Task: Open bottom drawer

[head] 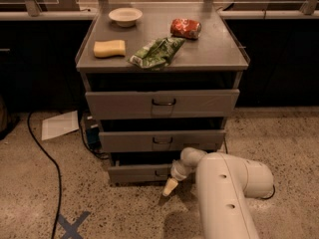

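One camera looks down from high up, in front of the drawer cabinet (199, 103), fairly near. The gripper (170, 185) hangs low by the bottom drawer (132, 174).

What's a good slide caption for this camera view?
The claw sits low near the floor, just in front of the bottom drawer of a three-drawer cabinet.

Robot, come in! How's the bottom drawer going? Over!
Gripper low, pointing down, just in front of the bottom drawer, near its middle. Drawer barely out, if at all. Only the arm itself stands before it.
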Robot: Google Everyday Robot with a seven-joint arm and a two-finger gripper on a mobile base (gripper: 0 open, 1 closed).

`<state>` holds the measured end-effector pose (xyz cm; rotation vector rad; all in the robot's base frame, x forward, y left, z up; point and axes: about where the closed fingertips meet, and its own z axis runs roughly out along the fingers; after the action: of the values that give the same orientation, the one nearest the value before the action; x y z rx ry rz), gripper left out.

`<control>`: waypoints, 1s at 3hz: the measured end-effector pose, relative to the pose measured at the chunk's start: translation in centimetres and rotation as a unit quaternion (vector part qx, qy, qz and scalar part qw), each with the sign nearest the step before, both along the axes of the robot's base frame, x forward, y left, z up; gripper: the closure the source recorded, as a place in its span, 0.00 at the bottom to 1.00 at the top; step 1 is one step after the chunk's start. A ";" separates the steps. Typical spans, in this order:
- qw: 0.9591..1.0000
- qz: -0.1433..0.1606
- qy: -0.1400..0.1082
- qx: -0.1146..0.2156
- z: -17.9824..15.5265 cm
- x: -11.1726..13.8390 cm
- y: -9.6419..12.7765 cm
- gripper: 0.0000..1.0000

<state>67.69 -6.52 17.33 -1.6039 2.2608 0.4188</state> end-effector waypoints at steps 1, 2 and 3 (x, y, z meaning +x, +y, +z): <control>1.000 -0.001 0.014 0.000 0.1 -1.2 0.0 0.00; 1.000 -0.001 0.014 0.000 0.1 -1.2 0.0 0.00; 0.998 -0.020 0.032 0.054 -0.4 -2.1 0.0 0.00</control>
<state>65.60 -6.54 16.93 -1.5105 2.2709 0.5810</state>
